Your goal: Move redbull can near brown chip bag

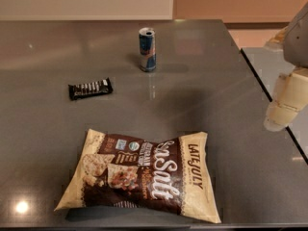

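Both sit left of the gripper (281, 107), which is open: redbull can (147, 49) farther, not yet grasped; brown chip bag (144, 174) nearer.

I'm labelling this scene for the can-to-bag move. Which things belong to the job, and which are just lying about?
Job: redbull can, upright at the back; brown chip bag, flat in front; gripper, at the right edge.
Lying about: black candy bar, left of the can.
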